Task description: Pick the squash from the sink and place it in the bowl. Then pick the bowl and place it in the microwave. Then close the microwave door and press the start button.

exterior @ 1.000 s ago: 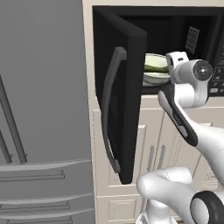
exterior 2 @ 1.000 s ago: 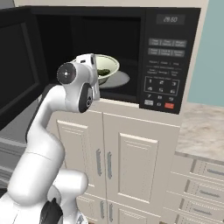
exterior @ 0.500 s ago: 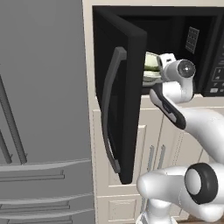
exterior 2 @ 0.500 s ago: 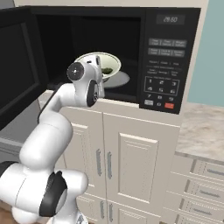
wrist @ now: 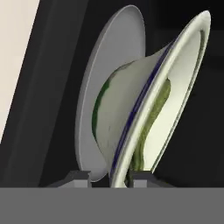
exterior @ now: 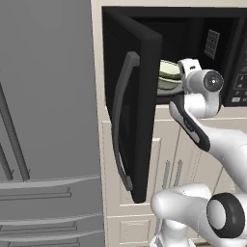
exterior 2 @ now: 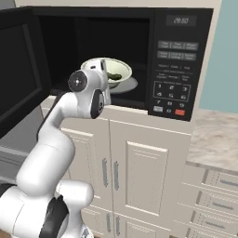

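The microwave door [exterior: 132,106] stands open at 9 o'clock. The bowl [exterior 2: 109,73], holding the squash [exterior 2: 114,75], sits on the microwave [exterior 2: 179,60] turntable [wrist: 103,87]. Gripper [wrist: 107,177] fingers straddle its rim; grip state cannot be determined. Risk: withdrawal snags the rim, tipping the bowl.

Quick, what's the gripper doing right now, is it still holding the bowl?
Gripper: fingertips straddle the rim of the bowl inside the microwave; whether they still clamp it cannot be told.

cream cabinets [exterior 2: 139,162], grey fridge [exterior: 46,120], perhaps marble counter [exterior 2: 216,139], teal wall [exterior 2: 223,56].
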